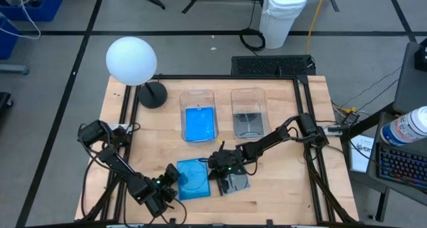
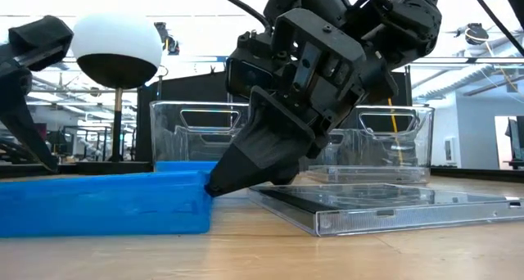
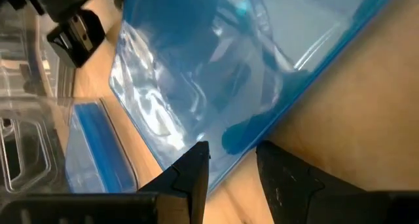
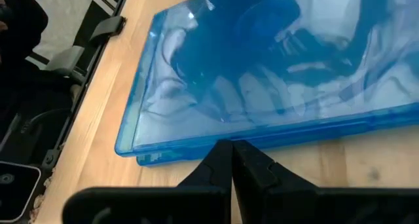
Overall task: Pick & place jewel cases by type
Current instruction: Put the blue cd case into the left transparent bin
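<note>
The right gripper (image 2: pixel 211 190) is pressed shut, its fingertips set against the edge of the blue jewel case (image 1: pixel 193 179) lying flat at the table's (image 1: pixel 280 201) near middle. The left gripper (image 3: pixel 230 160) is placed at the case's opposite edge, its fingers (image 3: pixel 196 168) parted narrowly with nothing held. A grey see-through jewel case (image 2: pixel 385 205) is seen just beside the blue one. Behind, two clear tubs (image 1: pixel 248 95) are stood, another blue case (image 1: pixel 200 123) laid in the left tub.

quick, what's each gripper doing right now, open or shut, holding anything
Left gripper: open, fingers astride the edge of the blue jewel case, not clamped.
Right gripper: shut, empty, tips against the same case's edge.
</note>
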`<state>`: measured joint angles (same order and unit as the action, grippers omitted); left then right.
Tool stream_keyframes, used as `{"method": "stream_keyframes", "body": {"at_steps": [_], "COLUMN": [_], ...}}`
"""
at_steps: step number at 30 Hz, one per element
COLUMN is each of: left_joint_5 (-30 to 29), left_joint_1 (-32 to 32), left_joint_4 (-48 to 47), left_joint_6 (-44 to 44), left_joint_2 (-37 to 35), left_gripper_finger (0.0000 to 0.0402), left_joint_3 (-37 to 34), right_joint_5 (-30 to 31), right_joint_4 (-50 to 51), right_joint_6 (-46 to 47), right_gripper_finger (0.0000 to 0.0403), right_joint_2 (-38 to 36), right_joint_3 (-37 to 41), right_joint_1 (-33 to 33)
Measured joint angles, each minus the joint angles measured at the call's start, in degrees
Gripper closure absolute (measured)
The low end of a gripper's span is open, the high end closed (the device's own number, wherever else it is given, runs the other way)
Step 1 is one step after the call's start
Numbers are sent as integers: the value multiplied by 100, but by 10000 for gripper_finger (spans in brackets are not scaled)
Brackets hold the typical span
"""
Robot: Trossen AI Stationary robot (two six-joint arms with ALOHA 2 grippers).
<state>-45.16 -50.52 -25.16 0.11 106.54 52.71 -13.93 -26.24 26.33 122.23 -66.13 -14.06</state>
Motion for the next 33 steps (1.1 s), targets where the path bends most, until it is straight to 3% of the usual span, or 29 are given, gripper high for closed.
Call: {"method": "stream_keyframes", "body": {"at_steps": [6, 11, 19, 22, 27, 33], "left_joint_5": [-335, -1076, -446, -288, -574, -1077], "left_joint_1": [-246, -145, 161, 145, -34, -429], "left_joint_4": [585, 1184, 1191, 1174, 955, 174], "left_joint_6": [308, 403, 611, 706, 880, 589], "left_joint_2": [12, 2, 11, 10, -15, -139], "left_gripper_finger": [268, 268, 271, 295, 380, 382], "left_joint_3": [0, 33, 20, 20, 20, 157], "right_joint_5": [37, 341, 261, 235, 210, 164], "right_joint_4": [25, -101, -78, -64, -53, -214], "right_joint_6": [-6, 93, 69, 19, -156, -367], "right_gripper_finger": [403, 403, 403, 403, 403, 403], "right_joint_2": [2, 31, 26, 24, 24, 14], "right_joint_3": [2, -13, -11, -9, -2, 9], "right_joint_1": [-134, -158, -171, -171, -175, -179]}}
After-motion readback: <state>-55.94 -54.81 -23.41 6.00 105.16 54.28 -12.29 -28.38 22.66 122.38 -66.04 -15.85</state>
